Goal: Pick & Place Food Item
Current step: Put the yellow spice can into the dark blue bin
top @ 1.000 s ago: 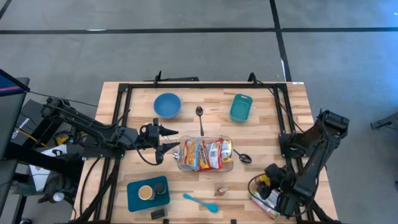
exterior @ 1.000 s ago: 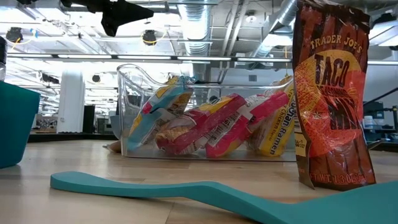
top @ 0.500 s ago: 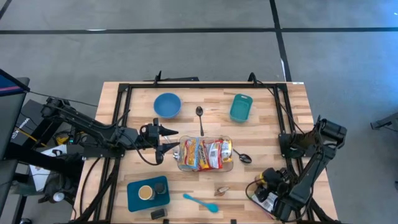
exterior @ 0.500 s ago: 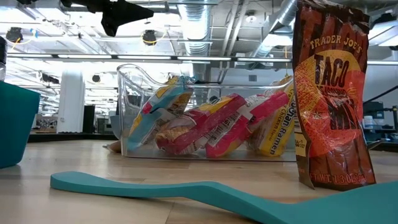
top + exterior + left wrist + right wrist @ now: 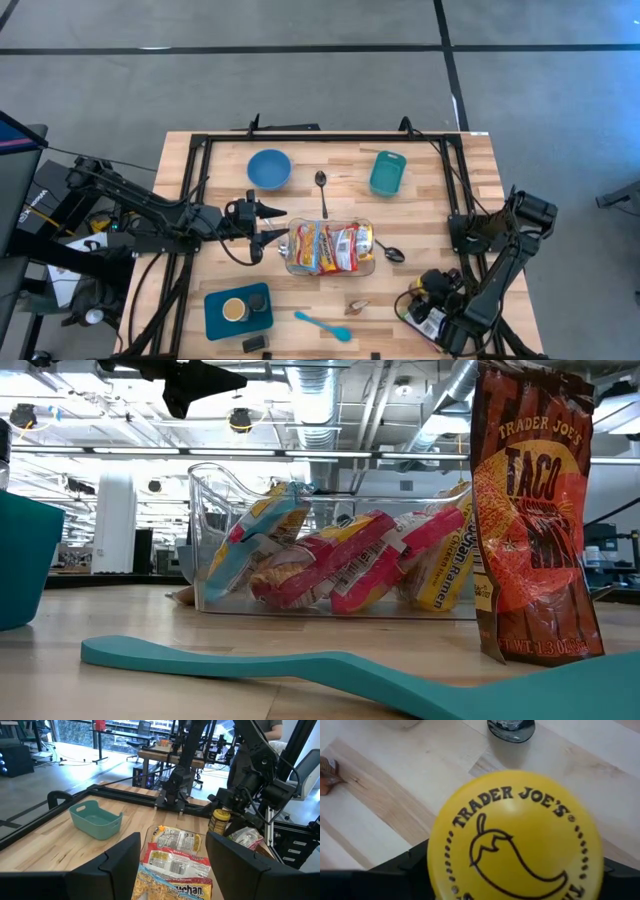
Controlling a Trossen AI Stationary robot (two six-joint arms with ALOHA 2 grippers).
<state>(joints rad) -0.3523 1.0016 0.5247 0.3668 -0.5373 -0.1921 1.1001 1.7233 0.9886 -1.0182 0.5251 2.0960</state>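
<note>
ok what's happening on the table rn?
The right gripper, near the table's front right corner, holds a yellow-lidded Trader Joe's jar between wide-set fingers. The left gripper hovers open beside the clear bin of ramen packs, holding nothing. The jar isn't placed yet.

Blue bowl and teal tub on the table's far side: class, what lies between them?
A spoon, apart from both the blue bowl and the teal tub; the high view shows it.

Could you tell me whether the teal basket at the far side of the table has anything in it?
No, the left wrist view shows the teal basket off to one side, empty.
</note>
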